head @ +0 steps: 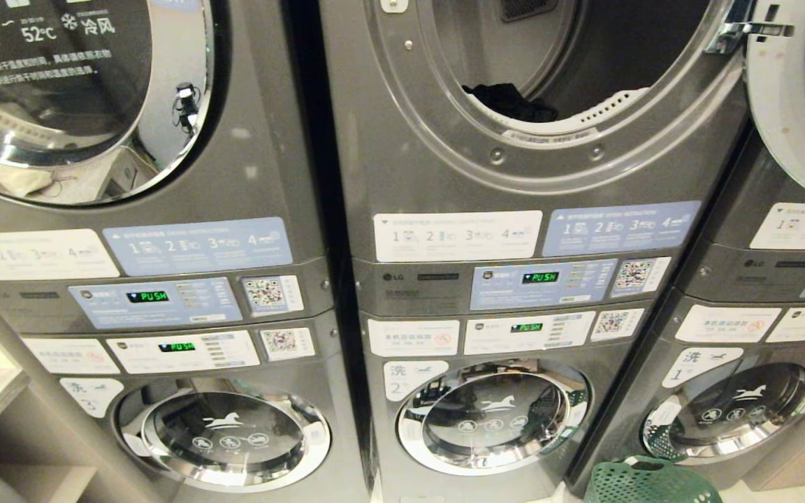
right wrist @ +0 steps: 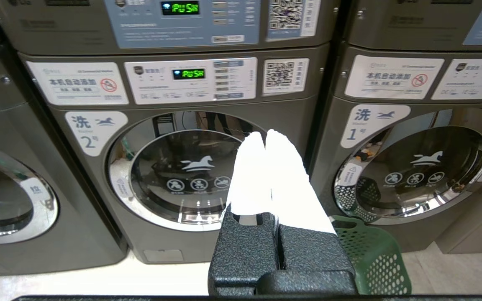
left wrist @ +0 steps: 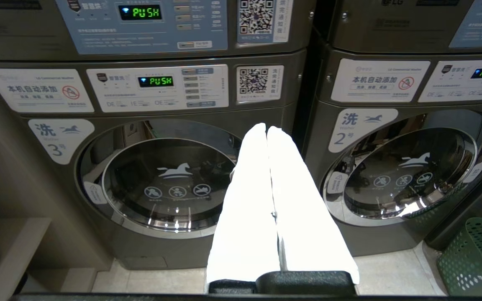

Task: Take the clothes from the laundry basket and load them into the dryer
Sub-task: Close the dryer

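while both claws (left wrist: 267, 129) (right wrist: 265, 134) hang closed, dryer (head: 556, 140) open, dark garment (head: 511, 101) inside

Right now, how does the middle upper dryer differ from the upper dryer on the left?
The middle dryer has its door swung open to the right, baring the drum; the left dryer has its glass door shut. The middle dryer holds a dark garment at the drum's front lip; what lies inside the left dryer cannot be told through the reflections. Both are grey, stacked over washers, with green PUSH displays.
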### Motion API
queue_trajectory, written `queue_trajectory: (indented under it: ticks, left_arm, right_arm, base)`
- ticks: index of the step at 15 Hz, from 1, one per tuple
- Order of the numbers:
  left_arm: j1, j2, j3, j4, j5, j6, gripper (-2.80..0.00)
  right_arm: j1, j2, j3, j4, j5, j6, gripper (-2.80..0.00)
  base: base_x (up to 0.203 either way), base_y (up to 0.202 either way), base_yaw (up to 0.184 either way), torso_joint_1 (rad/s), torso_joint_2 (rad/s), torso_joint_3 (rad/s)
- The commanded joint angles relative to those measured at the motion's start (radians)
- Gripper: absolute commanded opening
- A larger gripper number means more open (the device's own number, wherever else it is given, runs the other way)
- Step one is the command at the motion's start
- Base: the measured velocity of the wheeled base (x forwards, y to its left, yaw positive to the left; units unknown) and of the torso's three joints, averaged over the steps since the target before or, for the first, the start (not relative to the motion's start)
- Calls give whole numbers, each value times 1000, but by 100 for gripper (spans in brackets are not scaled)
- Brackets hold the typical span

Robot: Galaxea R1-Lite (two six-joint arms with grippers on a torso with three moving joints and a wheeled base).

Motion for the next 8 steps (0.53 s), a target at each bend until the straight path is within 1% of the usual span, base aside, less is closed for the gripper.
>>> queue_trajectory:
  ticks: [1, 8]
  left_arm:
    - [0, 0, 0, 0, 1, 0, -280]
    - [0, 0, 0, 0, 0, 0, -280]
  right_arm:
    - [0, 0, 0, -1, 0, 0, -280]
    - [0, 0, 0, -1, 0, 0, -280]
  base:
    - [0, -196, 1, 10, 5, 6]
    - [0, -196, 2, 4, 3, 1]
